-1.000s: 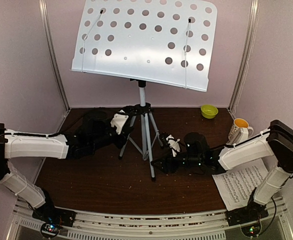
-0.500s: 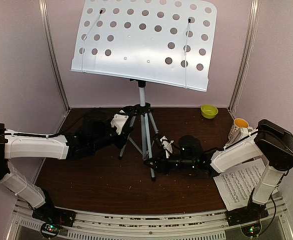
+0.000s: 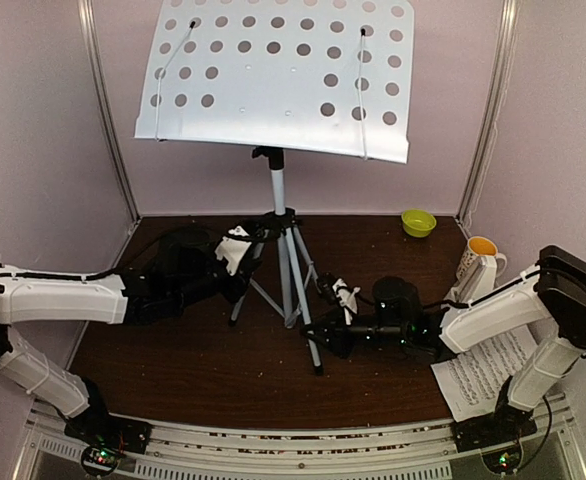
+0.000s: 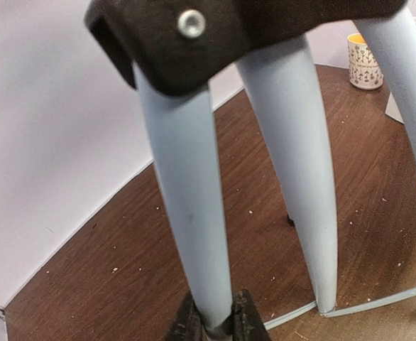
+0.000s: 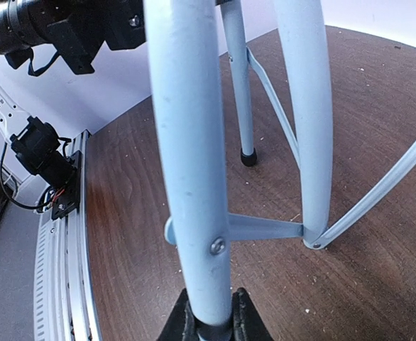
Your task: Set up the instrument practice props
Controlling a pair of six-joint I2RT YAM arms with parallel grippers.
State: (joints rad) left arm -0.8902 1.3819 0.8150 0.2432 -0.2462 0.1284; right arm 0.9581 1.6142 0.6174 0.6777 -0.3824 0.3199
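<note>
You've got the music stand (image 3: 263, 100) standing mid-worktop (image 3: 173, 360), white perforated desk up high, tripod legs spread. Your left gripper (image 4: 211, 321) has its jaws clenched on the left leg high up; your right gripper (image 5: 209, 321) has its jaws clenched low on the near leg. A sheet-music page (image 3: 485, 368) lies at the worktop's right edge by the right arm, with the mug (image 3: 478, 262) and bowl (image 3: 418, 222) behind.

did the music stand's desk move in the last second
Yes: the white perforated desk has shifted left, away from the yellow-green bowl in the top view.
</note>
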